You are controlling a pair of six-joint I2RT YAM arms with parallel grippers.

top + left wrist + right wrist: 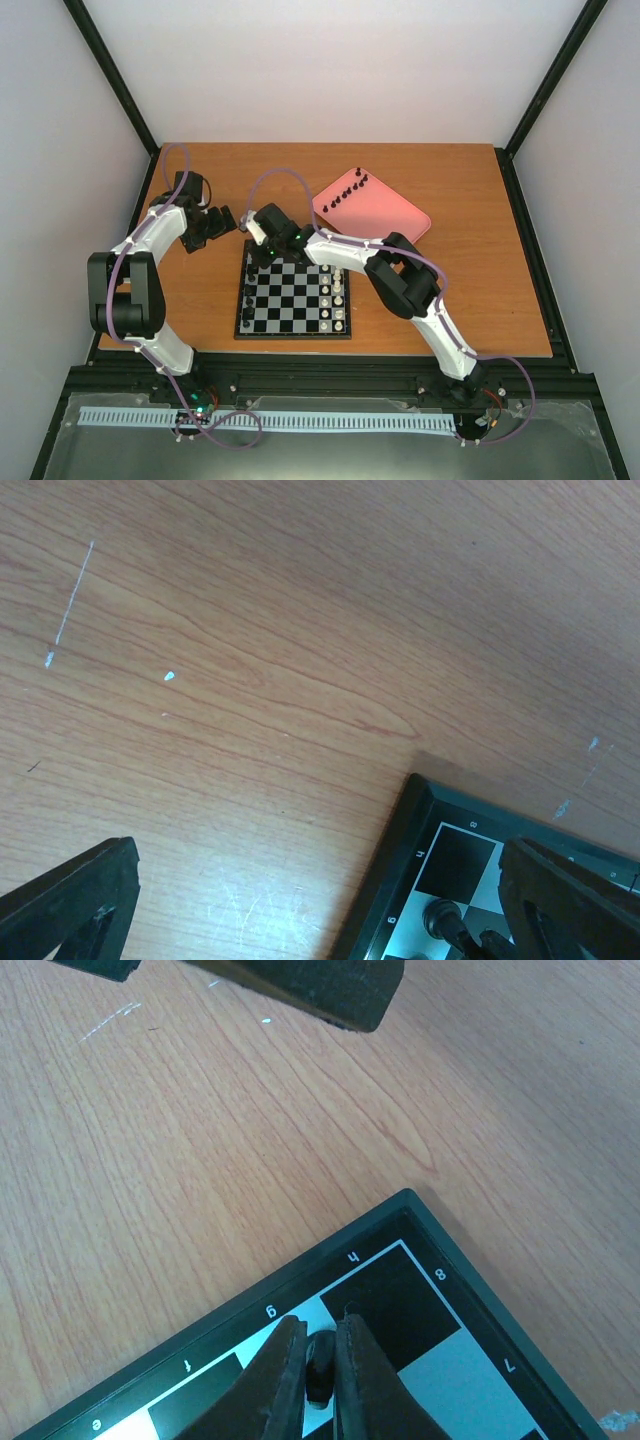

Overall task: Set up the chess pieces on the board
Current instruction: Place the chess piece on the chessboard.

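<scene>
Right gripper [318,1348]: jaws narrow, pinching a tiny black chess piece [318,1362] at the tips.
Piece position: low over the light square beside the black corner square; whether it touches the board is not clear.
Small black-and-grey checkered chessboard [241,300]: at the table's front edge, left of centre; cream pieces [337,300] line its right side.
Placing it well: centre on the square, seat the base flat, part the fingers only slightly, rise straight up.
Left gripper [320,890]: spread wide, empty, over the brown wooden table [250,660] beside the board's corner.
Pink rounded tray [400,215]: beyond the board, carrying a row of black pieces [348,190].
</scene>
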